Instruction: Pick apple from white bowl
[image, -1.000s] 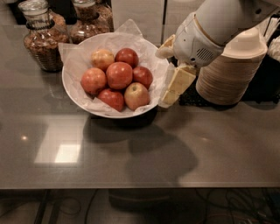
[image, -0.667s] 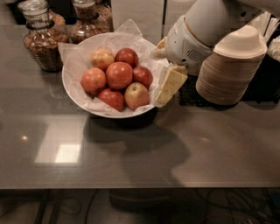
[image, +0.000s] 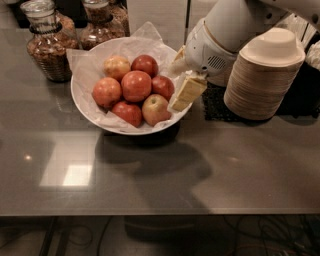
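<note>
Camera view: gripper (image: 176, 86) hangs at the right rim of the white bowl (image: 80, 102), its 2 fingers apart with nothing between them.

The white bowl sits on the grey table (image: 210, 175), lined with crinkled white paper (image: 135, 42) and holding 7 red and yellow apples (image: 136, 86) heaped together. One cream finger (image: 187, 92) slants down over the rim, just beside the yellowish apple (image: 155, 109) at the front right; contact cannot be told. The white arm (image: 230, 25) reaches in from the upper right. 2 glass jars (image: 47, 47) stand behind the bowl on the left. A stack of tan bowls (image: 262, 75) stands to the right beside a black mat (image: 215, 105).
</note>
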